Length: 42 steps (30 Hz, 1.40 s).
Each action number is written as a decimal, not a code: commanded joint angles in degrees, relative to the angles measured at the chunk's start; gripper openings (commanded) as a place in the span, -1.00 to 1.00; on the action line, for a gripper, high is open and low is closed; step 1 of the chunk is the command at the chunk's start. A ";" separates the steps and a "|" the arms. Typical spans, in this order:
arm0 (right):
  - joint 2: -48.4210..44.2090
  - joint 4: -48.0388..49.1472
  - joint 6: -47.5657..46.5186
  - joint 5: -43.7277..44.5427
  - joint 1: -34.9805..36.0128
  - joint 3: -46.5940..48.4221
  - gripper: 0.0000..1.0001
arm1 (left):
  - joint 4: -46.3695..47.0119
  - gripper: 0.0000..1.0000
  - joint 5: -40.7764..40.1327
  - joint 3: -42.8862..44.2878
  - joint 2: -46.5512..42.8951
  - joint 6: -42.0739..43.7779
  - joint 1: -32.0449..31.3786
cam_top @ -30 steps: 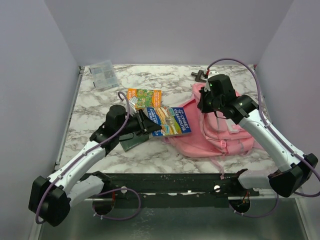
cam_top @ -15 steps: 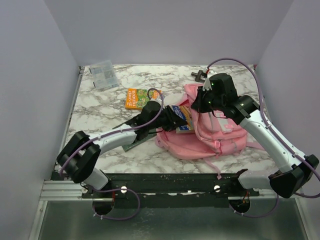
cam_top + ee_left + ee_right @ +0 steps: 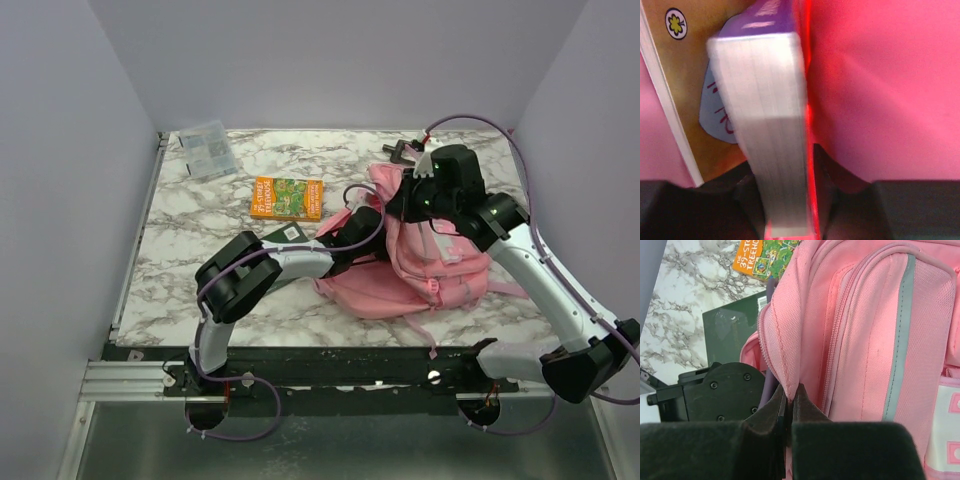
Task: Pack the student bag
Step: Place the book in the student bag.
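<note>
Table: we see a white marble-patterned tabletop with grey veins, under both claws and everything else.

Student bag, look: the student bag is a large soft pink fabric backpack. It has grey-trimmed front pockets, pink zippers and straps, and a small white patch with pink squares. It is slumped and creased, with its front pockets facing up.

Student bag, place: it lies on the table between the two arms. Its open mouth surrounds the left claw, and its rim is pinched in the right claw. Most of its body is on the near side of the right claw.

Right claw: the right claw has its fingers together, clamped on the pink rim of the bag's mouth beside the zipper.

Left claw: the left claw is inside the bag's mouth with pink fabric on either side. Its dark fingers are opening around the lower end of a thick book.

Thick book: a thick purple-covered paperback with a white page block stands on edge between the left claw's fingers.

Thin book: a thin tan-covered book with a yellow flower badge is just beside the thick one. We cannot tell whether the claw held it too.

Dark green board: a flat dark green rectangle lies on the table just outside the bag's mouth, beside the left claw's wrist.

Orange book: an orange and green picture book lies flat beyond the left claw, apart from the bag.

Clear box: a small clear plastic box sits well apart from both claws, at the far left.

Black piece: a small black object lies just beyond the right claw. We cannot tell what it is.
</note>
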 commanded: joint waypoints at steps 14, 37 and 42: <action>-6.89 4.89 -2.15 0.12 -4.53 -3.09 -0.99 | -12.49 0.79 2.04 -0.38 -10.78 5.39 0.56; -9.24 -5.48 -1.09 19.74 -4.78 -11.12 -0.99 | -15.38 0.81 16.36 -20.04 -47.63 33.28 17.39; -9.76 -2.35 -0.53 2.69 -4.78 -15.39 -0.46 | -29.57 0.84 21.42 -14.61 -53.41 42.39 24.54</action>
